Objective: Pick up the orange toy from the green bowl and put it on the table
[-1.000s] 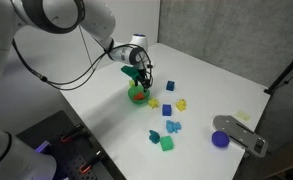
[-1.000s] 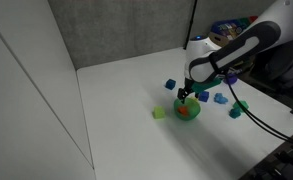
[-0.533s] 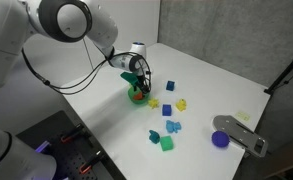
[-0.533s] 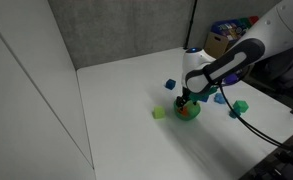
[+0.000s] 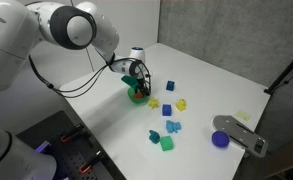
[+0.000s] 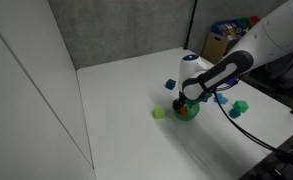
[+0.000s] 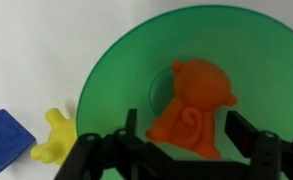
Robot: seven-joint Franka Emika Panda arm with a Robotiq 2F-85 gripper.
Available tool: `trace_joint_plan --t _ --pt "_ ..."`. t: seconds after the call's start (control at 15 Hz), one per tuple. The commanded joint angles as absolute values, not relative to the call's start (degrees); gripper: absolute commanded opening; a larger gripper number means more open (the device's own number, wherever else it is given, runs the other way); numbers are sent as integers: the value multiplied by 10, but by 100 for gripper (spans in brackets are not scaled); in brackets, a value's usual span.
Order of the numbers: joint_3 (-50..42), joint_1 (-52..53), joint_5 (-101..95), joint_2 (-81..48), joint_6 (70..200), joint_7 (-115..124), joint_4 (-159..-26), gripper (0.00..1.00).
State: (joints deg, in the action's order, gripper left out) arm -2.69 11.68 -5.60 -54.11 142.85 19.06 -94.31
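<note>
Your gripper (image 7: 183,128) has dropped lower than a second ago, jaws spread astride the orange toy (image 7: 191,100), centre-frame inside the green bowl (image 7: 111,75). Bowl's lower rim is cut off; contact unclear.

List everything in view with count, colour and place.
table: one, white, under everything
green bowl: one, green, on the table
orange toy: one, orange, in the green bowl
yellow toys: two, yellow, beside the bowl
blue blocks: several, blue and teal, scattered on the table
green cube: one, green, near the table's edge
purple ball: one, purple, by the grey object
grey object: one, grey, at the table's edge
arm: one, white, reaching over the bowl
gripper: one, black, open around the orange toy
</note>
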Motion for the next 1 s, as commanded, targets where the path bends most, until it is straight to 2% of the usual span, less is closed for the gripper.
trace_joint_plan --t 0.0,0.07,0.2,0.4,0.93 --pt "-33 125 -49 -561 1425 189 -917 58" --pt "-35 127 -50 -563 1423 191 -915 49" --pt "-34 126 -47 -558 1416 191 -912 37" --pt "-27 121 -43 -537 1412 184 -915 28" --pt "-8 109 -29 -474 1395 166 -917 16"
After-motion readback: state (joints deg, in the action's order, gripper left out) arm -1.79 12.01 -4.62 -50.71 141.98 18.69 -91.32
